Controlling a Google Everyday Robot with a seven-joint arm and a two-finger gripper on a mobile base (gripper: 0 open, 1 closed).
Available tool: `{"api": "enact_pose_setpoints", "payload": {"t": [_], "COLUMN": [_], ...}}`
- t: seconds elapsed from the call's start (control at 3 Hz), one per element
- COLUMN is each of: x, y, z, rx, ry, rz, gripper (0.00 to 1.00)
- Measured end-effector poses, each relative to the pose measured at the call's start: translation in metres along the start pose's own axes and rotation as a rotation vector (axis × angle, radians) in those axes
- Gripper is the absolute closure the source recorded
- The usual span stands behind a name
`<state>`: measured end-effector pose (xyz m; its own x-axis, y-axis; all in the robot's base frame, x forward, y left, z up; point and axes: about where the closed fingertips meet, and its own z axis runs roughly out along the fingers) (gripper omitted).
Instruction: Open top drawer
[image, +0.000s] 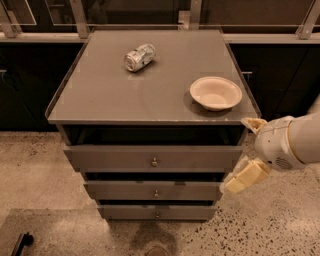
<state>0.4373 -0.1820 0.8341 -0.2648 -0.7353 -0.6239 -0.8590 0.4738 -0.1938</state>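
hovering hand (236, 155) beside top drawer (125, 159)

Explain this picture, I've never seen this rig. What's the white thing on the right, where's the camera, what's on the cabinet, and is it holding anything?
The white thing is the arm of a mobile robot, and it ends in a two-finger gripper. The pale tan fingers are spread apart, and nothing is held between them.

There is one camera view, looking down at the cabinet from above and in front. Where the camera is mounted is not known.

On the grey cabinet top a crushed metal can lies on its side towards the back, and an empty pale bowl sits near the right front corner.

Below are three drawers. The top drawer is the widest and has a small round knob at its centre. The gripper is at that drawer's right end, away from the knob.
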Motion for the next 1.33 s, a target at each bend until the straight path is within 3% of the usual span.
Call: {"api": "enact_pose_setpoints", "payload": {"t": [0.33, 0.67, 1.33], "x": [0.016, 0.034, 0.032], "y": [0.015, 0.013, 0.007], "z": [0.012, 0.031, 0.028], "rx": [0.027, 0.102, 0.131], "ry": [-0.054, -0.156, -0.171], "rz": [0.053, 0.149, 0.161], "gripper": [0.0, 0.0, 0.42]}}
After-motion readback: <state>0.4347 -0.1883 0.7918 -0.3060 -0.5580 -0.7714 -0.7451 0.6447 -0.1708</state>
